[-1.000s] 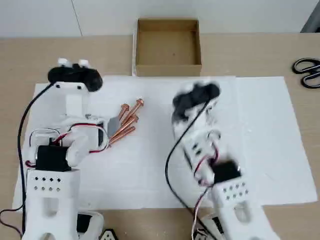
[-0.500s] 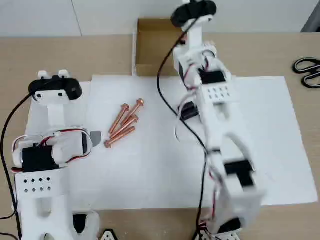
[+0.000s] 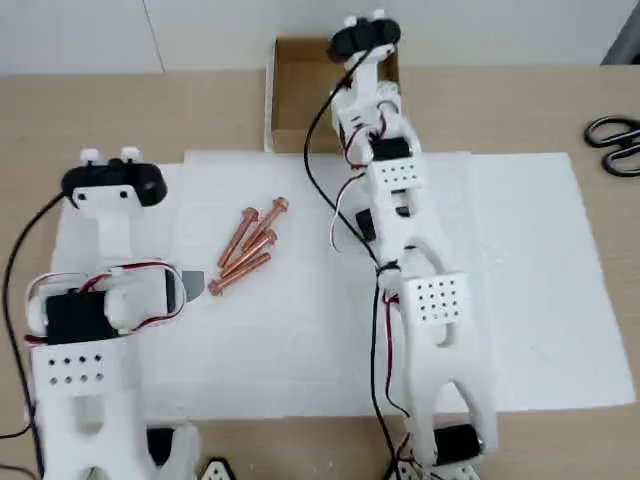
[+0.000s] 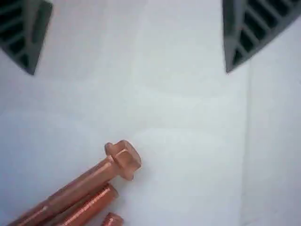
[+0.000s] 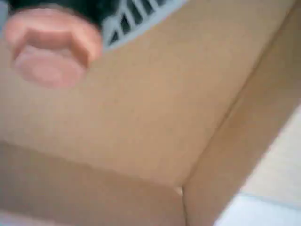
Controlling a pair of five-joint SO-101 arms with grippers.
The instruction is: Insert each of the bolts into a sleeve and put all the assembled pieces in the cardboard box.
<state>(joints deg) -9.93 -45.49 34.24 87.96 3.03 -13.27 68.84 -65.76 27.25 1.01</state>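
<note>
Several copper bolts [image 3: 250, 245] lie in a loose bundle on the white foam sheet [image 3: 300, 340]. My left gripper [image 4: 129, 70] hangs open just above the sheet, its grey fingers [image 3: 190, 283] right beside the bolts' tips. One hex bolt head [image 4: 123, 159] lies close below it. My right arm [image 3: 385, 160] stretches out over the cardboard box [image 3: 300, 45]. My right gripper [image 5: 80, 23] is shut on a copper bolt [image 5: 49, 47] with a dark part around its shaft, held above the box floor [image 5: 141, 108] near a corner.
Black scissors [image 3: 615, 140] lie on the wooden table at the far right. The foam sheet covers most of the table in front of the box. The right arm's black cable [image 3: 335, 210] hangs over the sheet's middle.
The right arm has swung up from the middle of the sheet and stretched out to the box with its bolt. The left arm has drawn back a little to the left.
</note>
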